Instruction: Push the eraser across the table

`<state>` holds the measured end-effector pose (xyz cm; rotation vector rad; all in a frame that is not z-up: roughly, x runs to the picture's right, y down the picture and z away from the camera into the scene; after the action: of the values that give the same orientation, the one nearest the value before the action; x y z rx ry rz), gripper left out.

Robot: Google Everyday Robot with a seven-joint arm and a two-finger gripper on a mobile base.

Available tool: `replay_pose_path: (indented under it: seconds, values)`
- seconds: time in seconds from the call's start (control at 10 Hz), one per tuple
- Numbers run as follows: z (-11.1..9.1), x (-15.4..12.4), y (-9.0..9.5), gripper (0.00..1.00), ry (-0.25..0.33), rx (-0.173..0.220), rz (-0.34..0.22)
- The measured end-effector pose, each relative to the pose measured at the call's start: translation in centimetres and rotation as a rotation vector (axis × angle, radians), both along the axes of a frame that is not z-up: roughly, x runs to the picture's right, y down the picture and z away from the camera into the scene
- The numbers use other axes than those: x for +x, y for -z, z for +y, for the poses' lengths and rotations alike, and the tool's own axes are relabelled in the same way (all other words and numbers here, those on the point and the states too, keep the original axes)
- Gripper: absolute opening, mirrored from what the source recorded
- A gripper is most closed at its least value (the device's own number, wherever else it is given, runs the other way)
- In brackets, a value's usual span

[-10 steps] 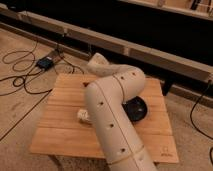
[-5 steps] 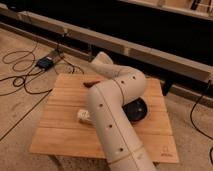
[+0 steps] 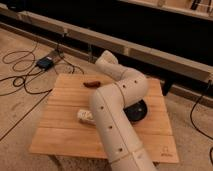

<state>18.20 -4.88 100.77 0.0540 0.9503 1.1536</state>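
Observation:
A small pale block, the eraser (image 3: 85,116), lies on the wooden table (image 3: 65,135) left of centre, right against the left side of my arm. My beige arm (image 3: 117,125) rises from the near edge, bends at an elbow (image 3: 132,85) and folds back toward the far left. My gripper is at the end of that far segment (image 3: 106,60), above the table's far edge. It is well beyond the eraser and not touching it.
A small reddish-brown object (image 3: 91,84) lies on the table's far part. A black dish (image 3: 137,111) sits right of my arm, partly hidden. A blue box (image 3: 45,63) and cables (image 3: 20,80) lie on the floor to the left. A dark wall runs behind.
The arm's far segment has shifted slightly to the right and back. The reddish-brown object shows more fully now. The eraser and the dish have not moved.

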Motion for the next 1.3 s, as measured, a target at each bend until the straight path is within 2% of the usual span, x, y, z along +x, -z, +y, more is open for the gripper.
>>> replay_pose_path:
  seconds: [0.1, 0.3, 0.6, 0.8, 1.0, 1.3]
  values:
    - [-0.4, 0.3, 0.0, 0.80, -0.008, 0.015, 0.006]
    - [-1.0, -0.9, -0.3, 0.80, -0.006, 0.034, -0.020]
    - [-2.5, -5.2, -0.6, 0.80, 0.040, 0.069, -0.110]
    - [-2.3, -7.5, -0.3, 0.80, 0.072, 0.070, -0.164]
    - [-1.6, -8.0, 0.2, 0.80, 0.085, 0.063, -0.181]
    - [-0.5, -6.0, 1.1, 0.80, 0.064, 0.059, -0.149]
